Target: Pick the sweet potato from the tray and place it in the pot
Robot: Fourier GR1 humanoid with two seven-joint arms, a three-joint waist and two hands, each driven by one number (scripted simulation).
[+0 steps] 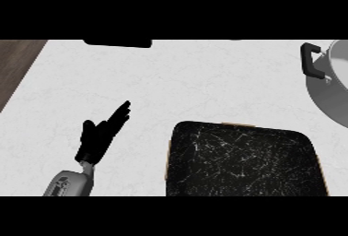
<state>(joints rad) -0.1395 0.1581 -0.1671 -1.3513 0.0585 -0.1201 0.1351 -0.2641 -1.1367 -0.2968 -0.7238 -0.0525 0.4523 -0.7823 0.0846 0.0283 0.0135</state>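
Right of the straight-fingered left hand (97, 138) lies the black tray (245, 161).

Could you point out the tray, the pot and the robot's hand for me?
tray (241, 159), head view, its bare black floor.
pot (329, 99), head view, its grey side.
left hand (95, 138), head view, its palm.

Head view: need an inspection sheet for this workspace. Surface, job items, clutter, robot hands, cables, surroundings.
Surface: white marbled counter.
Job's things: black scratched tray at lower right; no sweet potato visible on it. Grey pot at the right edge, partly cut off.
Clutter: dark flat object at the far edge, cannot identify.
Robot hands: left robot hand open, fingers straight, left of the tray, holding nothing. Right robot hand not in view.
Cables: nothing seen.
Surroundings: brown wood strip beyond the counter's left edge.
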